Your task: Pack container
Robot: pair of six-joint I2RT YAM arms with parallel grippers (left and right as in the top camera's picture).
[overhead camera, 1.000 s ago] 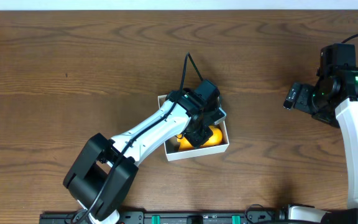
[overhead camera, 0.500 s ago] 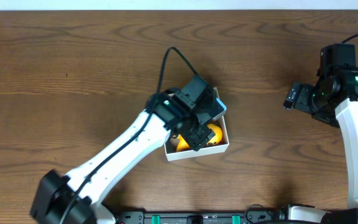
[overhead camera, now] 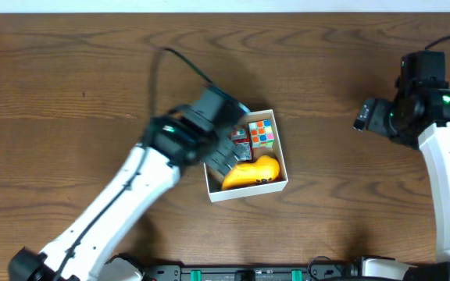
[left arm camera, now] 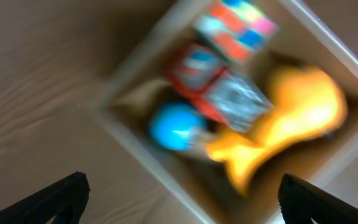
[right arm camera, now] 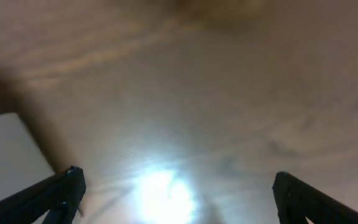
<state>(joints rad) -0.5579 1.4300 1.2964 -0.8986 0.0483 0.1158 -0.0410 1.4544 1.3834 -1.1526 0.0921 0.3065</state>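
Overhead first: the container (overhead camera: 250, 191) is seen mid-table, with the left gripper (overhead camera: 223, 150) hung over its left wall, so the box is found right under and just ahead of those jaws. A colour cube (overhead camera: 262, 133), a red toy (overhead camera: 239, 137) and a yellow toy (overhead camera: 253, 173) are packed inside. The right gripper (overhead camera: 364, 119) is parked well apart from the box over bare table (overhead camera: 69, 94). Its jaw gap can't be judged from up here.

Left wrist cam (pretty blurry): the left jaws are spread wide, nothing pinched between them. The box is framed just ahead of the tips, and a blue ball (left arm camera: 174, 127) is spotted beside the red toy, nearer the jaws than the cube.

Right wrist cam: the right jaws are held wide apart too, and only wood grain is seen between and ahead of them.
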